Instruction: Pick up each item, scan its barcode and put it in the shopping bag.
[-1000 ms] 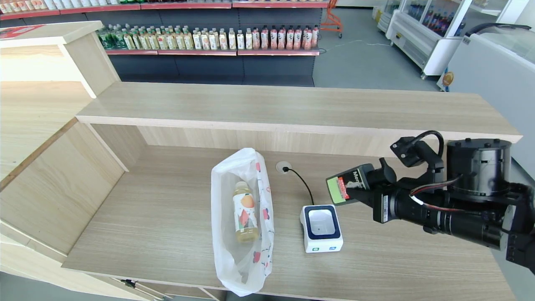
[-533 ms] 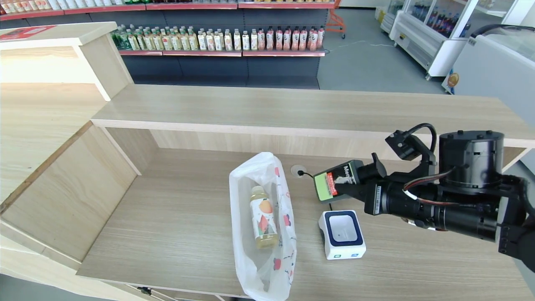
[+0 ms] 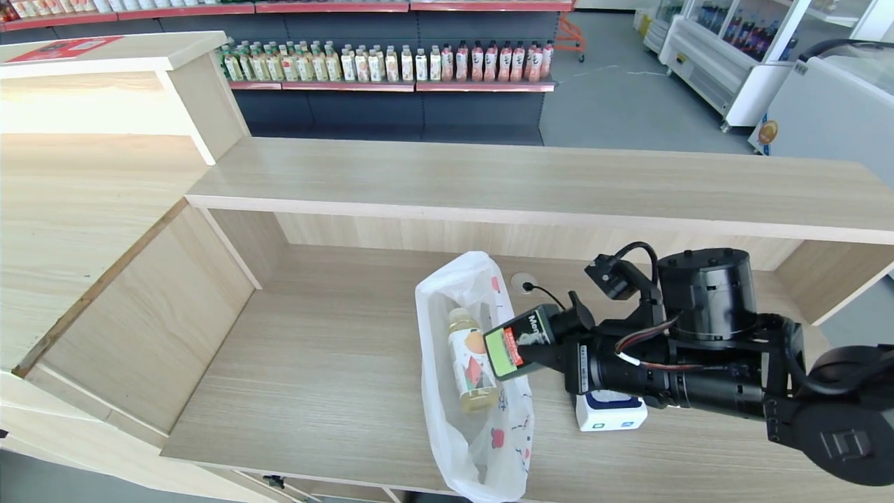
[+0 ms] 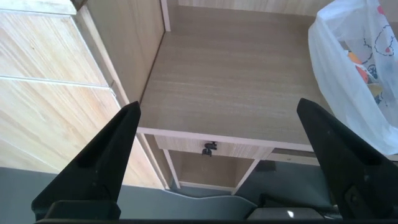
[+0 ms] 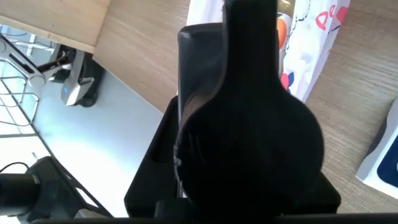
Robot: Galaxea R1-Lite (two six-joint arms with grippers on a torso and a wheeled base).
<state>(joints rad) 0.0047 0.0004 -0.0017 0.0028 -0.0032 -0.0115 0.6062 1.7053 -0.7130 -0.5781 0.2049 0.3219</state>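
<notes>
Your right gripper (image 3: 548, 339) clamps the small dark box with a green end (image 3: 504, 353) just above the mouth of the white printed plastic shopping bag (image 3: 482, 436); your left gripper (image 4: 217, 112), fingers apart, hangs near the bag.

Location type: retail shop, checkout station.

Identifying features:
- Long dark shelving unit with red edge rails (image 3: 391, 87), stocked with a row of small bottled drinks (image 3: 384, 64), facing a grey floor aisle (image 3: 628, 105).
- White glass-fronted refrigerated display cabinet (image 3: 726, 49) and a white chest freezer (image 3: 831, 112) beside the aisle.
- Light wood-grain table (image 3: 335, 377) with a raised customer ledge (image 3: 531, 178).
- On the table: a white box-shaped barcode scanner (image 3: 614, 417) with a black cable, and a white plastic shopping bag (image 3: 457, 293).
</notes>
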